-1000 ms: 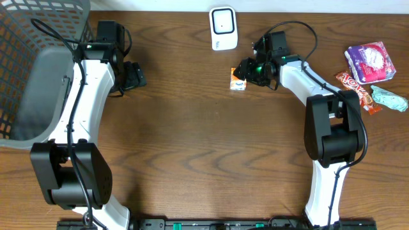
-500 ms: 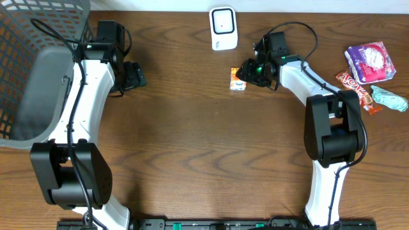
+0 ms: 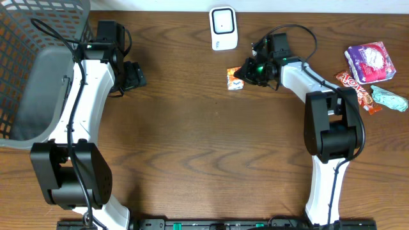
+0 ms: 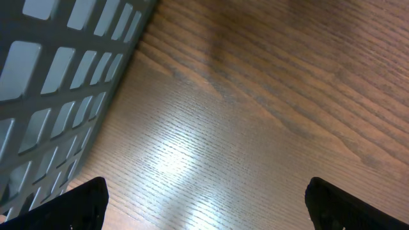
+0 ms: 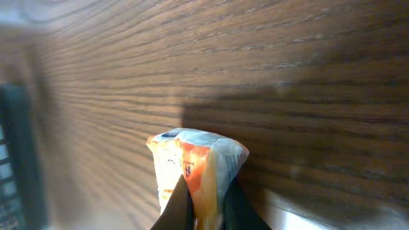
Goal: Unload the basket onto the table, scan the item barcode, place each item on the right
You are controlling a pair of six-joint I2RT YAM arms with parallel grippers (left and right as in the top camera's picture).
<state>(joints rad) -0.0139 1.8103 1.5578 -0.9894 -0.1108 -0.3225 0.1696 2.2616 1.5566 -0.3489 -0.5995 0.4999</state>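
Now the right tool (image 3: pixel 245 71) pinches the small orange-and-white foil packet (image 3: pixel 234 79); the left tool (image 3: pixel 135 75) gapes wide. Best to lift gently, turning its barcode toward the white rectangular scanner (image 3: pixel 223 28).

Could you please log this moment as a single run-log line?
step: grasp | right pincer: shut on packet | left pincer: open, beside basket | scanner: packet not yet presented
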